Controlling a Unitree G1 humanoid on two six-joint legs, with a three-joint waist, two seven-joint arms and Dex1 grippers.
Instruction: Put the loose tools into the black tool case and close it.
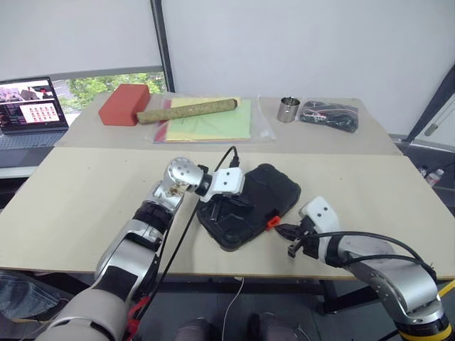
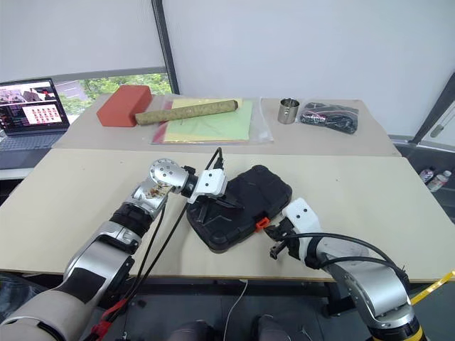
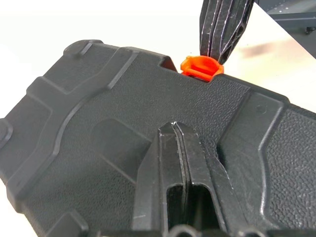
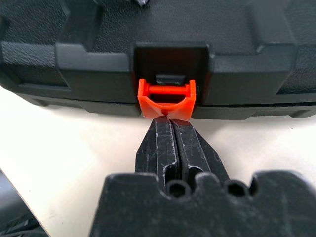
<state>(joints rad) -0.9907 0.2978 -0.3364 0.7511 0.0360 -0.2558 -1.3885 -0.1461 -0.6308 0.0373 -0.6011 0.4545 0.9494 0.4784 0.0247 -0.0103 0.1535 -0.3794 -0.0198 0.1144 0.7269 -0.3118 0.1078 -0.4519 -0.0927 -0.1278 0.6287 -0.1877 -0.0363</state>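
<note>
Right hand (image 4: 169, 121) closed, fingertips touching orange latch (image 4: 167, 98) of lidded black tool case (image 1: 249, 204) at bench (image 1: 85, 192) six o'clock edge, left hand (image 3: 177, 129) closed (pressing lid).

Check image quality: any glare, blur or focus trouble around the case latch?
Right wrist view: orange latch sharp, right gripper fingertips slightly soft. Left wrist view: black tool case texture crisp, table behind washed out bright. Left eye view: even light, soft shadow under the case, no glare.

Black pebble-textured tool case (image 1: 250, 204) with orange latch (image 4: 166, 98), red block (image 1: 125, 104), yellow-green sheet (image 1: 213, 121), beige table (image 1: 85, 192).
</note>
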